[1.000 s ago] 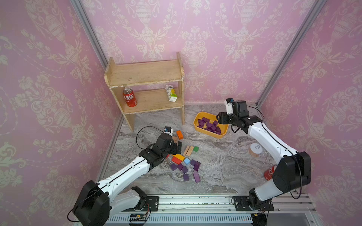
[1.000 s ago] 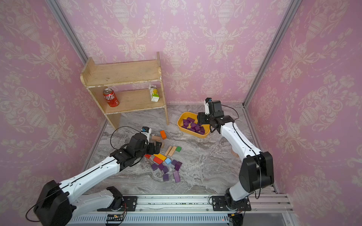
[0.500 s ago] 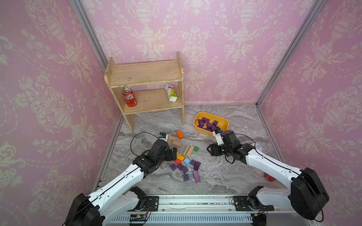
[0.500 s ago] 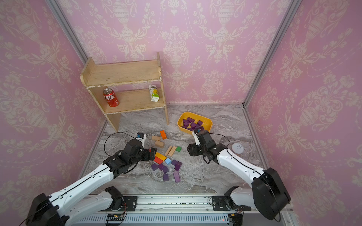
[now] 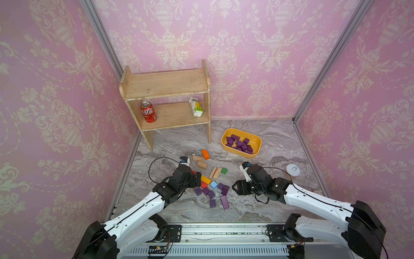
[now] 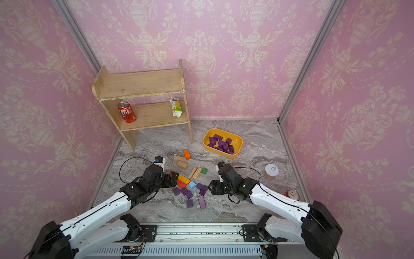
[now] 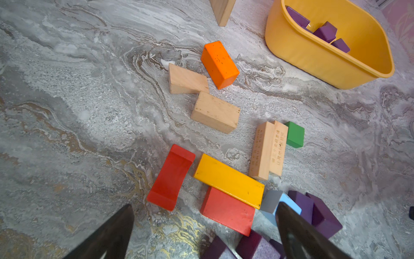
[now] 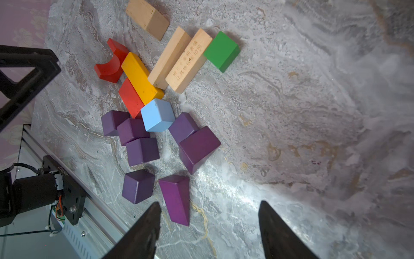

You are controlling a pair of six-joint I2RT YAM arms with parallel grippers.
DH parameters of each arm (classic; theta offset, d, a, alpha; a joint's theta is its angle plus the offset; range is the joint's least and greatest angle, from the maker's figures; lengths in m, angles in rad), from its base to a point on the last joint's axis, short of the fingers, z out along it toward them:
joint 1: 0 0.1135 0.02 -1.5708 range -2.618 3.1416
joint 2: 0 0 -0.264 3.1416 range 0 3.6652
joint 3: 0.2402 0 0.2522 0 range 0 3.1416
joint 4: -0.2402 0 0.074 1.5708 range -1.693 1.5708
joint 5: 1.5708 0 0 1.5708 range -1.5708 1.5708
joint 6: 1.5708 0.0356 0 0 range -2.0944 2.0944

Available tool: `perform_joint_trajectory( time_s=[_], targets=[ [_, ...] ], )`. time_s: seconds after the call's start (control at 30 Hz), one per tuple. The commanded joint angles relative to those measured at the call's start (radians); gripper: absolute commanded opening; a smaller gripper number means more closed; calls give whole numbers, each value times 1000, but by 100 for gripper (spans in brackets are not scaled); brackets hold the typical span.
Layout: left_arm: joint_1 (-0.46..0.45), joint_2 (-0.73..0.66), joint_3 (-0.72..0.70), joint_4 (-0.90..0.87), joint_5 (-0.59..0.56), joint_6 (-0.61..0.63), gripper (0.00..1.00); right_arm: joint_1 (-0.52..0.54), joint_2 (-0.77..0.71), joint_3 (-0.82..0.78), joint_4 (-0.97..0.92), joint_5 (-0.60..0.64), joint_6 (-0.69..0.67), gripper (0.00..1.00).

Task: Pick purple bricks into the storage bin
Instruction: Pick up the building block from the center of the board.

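Seven purple bricks (image 8: 142, 151) loose on table (image 8: 291, 112), bunched by blue cube (image 8: 158, 115); dozen-ish more in storage bin (image 5: 240, 154), well apart at back. Step: reach for next pick. Right fingers (image 8: 143, 231) half-spread, empty, just beside nearest brick. Left fingers (image 7: 112, 233) wide, empty, nr red block (image 7: 227, 210). Next: straddle one brick w/o bumping neighbours, close.

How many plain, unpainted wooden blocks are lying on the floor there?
4. Two short ones, close together near the orange block; two long bars side by side, beside the green cube. Others could be hidden.
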Motion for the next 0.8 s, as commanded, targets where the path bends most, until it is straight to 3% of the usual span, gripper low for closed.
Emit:
perform_joint_trajectory(
  time_s=[0.0, 0.2, 0.77],
  targets=[
    [2, -9, 4, 12, -14, 5, 99, 33, 63, 24, 7, 33, 67, 68],
    [2, -44, -4, 7, -15, 60, 99, 73, 140, 58, 85, 36, 139, 65],
    [2, -209, -33, -57, -38, 55, 99, 128, 305, 158, 49, 131, 227, 58]
  ],
)
